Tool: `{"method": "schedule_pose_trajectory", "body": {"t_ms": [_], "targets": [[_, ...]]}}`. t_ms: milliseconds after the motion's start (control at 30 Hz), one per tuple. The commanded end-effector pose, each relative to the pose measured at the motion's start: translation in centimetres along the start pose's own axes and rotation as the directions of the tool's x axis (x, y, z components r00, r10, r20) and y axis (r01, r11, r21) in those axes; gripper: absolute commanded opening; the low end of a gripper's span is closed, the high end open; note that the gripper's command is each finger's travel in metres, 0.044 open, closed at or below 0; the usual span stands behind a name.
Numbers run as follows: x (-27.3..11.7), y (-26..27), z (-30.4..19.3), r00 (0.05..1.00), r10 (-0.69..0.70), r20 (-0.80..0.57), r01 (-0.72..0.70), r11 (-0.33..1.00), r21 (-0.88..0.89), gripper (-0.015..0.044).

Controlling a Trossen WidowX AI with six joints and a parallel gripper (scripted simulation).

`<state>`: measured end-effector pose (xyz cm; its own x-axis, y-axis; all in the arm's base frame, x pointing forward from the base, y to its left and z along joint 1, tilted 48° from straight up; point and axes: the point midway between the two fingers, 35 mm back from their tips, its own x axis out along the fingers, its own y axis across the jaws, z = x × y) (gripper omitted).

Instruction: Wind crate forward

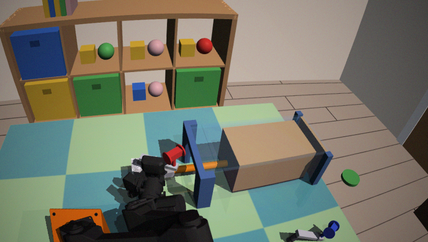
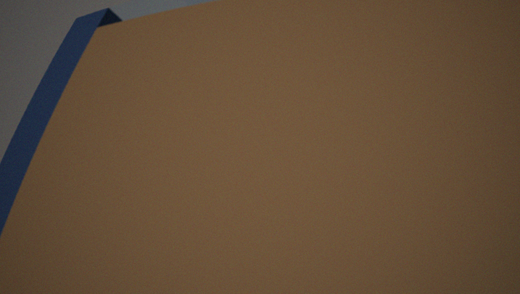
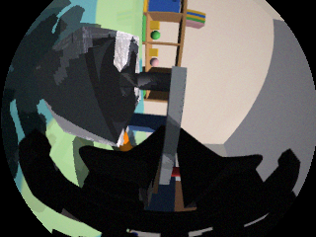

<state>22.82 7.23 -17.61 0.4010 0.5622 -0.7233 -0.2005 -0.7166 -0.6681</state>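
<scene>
The brown crate (image 1: 270, 143) sits flat in the clear-panelled cubby, well back from the blue steel frame (image 1: 205, 184) at its mouth. An orange strap (image 1: 210, 165) runs from its front under the frame to the winch (image 1: 136, 165) (image 3: 81, 84), which the arm largely covers. The winch handle has a grey crank bar (image 3: 177, 94), a dark key shaft (image 3: 155, 81) reaching the winch top, and a red knob (image 1: 173, 154). My gripper (image 1: 165, 169) (image 3: 170, 129) is shut on the handle's end away from the key. How deep the key sits is hidden.
A grey tool with blue ends (image 1: 306, 234) lies near the bench's front right. An orange plate (image 1: 74, 216) is beneath the arm at front left. A blue rear post (image 1: 321, 168) stands behind the crate. A brown surface (image 2: 254, 144) fills most of the exterior view.
</scene>
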Motion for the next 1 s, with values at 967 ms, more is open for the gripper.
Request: {"method": "schedule_pose_trajectory", "body": {"t_ms": [967], "targets": [[0.00, 0.00, 0.00, 1.000, 0.000, 0.000, 0.000, 1.000, 0.000, 0.0240]]}}
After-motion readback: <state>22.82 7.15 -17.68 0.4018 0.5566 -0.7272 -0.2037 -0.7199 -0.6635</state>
